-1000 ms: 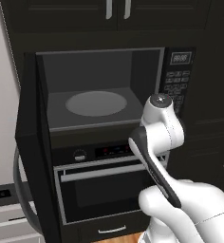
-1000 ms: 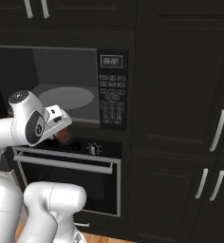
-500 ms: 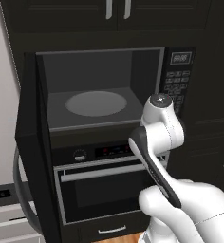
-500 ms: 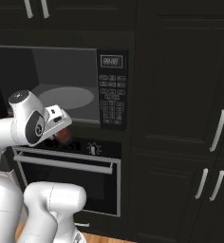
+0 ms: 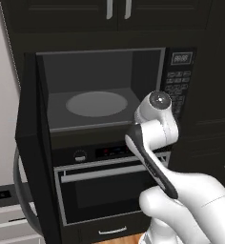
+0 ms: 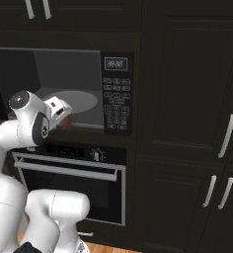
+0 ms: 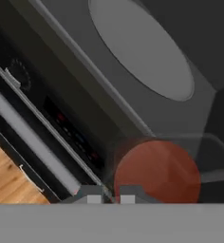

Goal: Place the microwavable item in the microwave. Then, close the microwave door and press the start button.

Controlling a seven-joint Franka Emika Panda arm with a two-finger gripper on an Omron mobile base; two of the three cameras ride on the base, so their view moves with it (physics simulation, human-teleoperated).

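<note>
The microwave (image 5: 177,86) stands open, its door (image 5: 32,157) swung out to the left with the grey handle (image 5: 18,183) on its outer edge. Inside lies a round grey turntable (image 5: 96,103), bare. My gripper (image 6: 63,116) hovers at the front right of the opening, just above the sill. It is shut on the microwavable item (image 6: 65,123), a clear container with something round and reddish in it. In the hand view the item (image 7: 156,173) sits right at the narrow-set fingertips, gripper (image 7: 107,193), over the cavity's front edge, with the turntable (image 7: 142,52) beyond it.
The keypad panel (image 6: 116,106) with its small display is to the right of the cavity. Below is the oven (image 6: 69,178) with a horizontal bar handle (image 5: 105,172) and a knob. Tall dark cabinets (image 6: 187,123) fill the right. Wood floor (image 7: 7,182) lies beneath.
</note>
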